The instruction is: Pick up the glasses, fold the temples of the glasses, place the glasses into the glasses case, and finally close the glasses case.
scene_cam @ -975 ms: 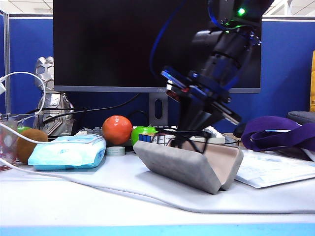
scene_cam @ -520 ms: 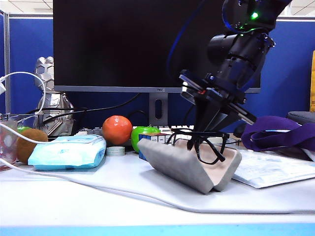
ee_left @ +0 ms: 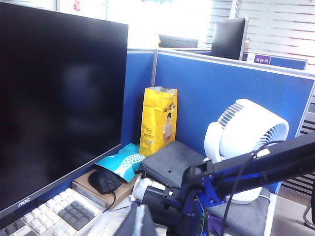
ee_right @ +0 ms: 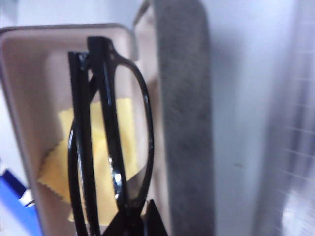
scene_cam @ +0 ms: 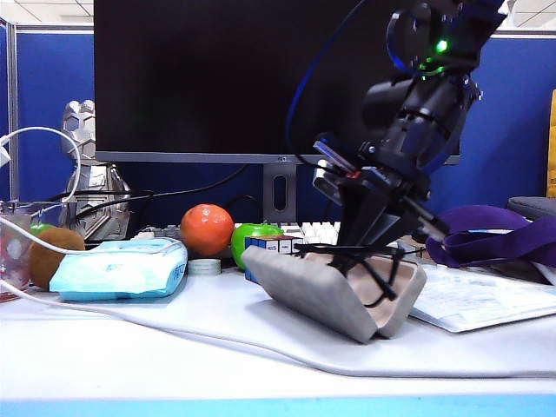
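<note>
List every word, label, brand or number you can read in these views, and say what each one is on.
"AOC": on the bottom bezel of the monitor, left wrist view; in the exterior view the same logo is too small to read.
Purple nameplate on the blue partition: characters too blurred to read.
Yellow bag: printed figure only, text illegible.
Keyboard keys: legends too small.
Paper sheet on the table: print illegible.

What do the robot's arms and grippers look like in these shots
The right arm is glossy black with chunky rounded joints, a lit green indicator light near its top, and a blue cable looping off it. Its right gripper tapers to dark black fingers. The left gripper isn't visible; its camera shows a black-and-blue arm.
</note>
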### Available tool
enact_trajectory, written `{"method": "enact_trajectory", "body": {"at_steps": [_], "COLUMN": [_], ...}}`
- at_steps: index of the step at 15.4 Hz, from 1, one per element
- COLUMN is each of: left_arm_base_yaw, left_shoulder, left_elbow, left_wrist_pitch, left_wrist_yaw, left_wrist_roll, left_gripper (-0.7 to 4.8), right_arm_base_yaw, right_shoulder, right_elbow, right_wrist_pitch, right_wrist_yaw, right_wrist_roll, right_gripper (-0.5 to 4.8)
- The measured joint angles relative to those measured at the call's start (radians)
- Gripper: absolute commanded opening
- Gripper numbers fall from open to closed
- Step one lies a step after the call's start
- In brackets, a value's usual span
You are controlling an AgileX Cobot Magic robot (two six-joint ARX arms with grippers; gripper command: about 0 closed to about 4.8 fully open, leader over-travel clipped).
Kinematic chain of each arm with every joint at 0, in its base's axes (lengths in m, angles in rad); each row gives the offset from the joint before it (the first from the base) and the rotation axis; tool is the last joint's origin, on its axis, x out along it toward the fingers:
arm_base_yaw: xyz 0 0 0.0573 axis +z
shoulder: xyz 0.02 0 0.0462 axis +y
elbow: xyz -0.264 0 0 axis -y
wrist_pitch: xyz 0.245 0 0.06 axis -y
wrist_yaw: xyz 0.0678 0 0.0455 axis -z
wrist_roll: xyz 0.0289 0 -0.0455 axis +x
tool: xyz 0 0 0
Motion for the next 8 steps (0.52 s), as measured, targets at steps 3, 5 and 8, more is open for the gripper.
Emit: {"method": "enact_trajectory", "body": {"at_steps": [3, 5, 8], "left_arm_base_yaw": [0.000, 0.000, 0.000], "left_shoulder": [0.000, 0.000, 0.000], "left_elbow": [0.000, 0.000, 0.000], "left_wrist_pitch": [0.000, -0.001, -0.002], "left_wrist_yaw": [0.000, 0.000, 0.000], "left_wrist_roll": [0.000, 0.000, 0.000], "left_gripper": [-0.06, -0.05, -0.06], "right_arm_base_yaw": [0.000, 0.000, -0.001], "right_shoulder": [0.006, 0.019, 0.033], "right_elbow": [0.000, 0.000, 0.003], "right_wrist_pitch": [0.004, 0.009, 0.019], "right_wrist_yaw": [-0.030, -0.038, -0.050], "right_wrist_roll": [0.000, 0.000, -0.003], "right_gripper": [-0.01, -0.01, -0.01]}}
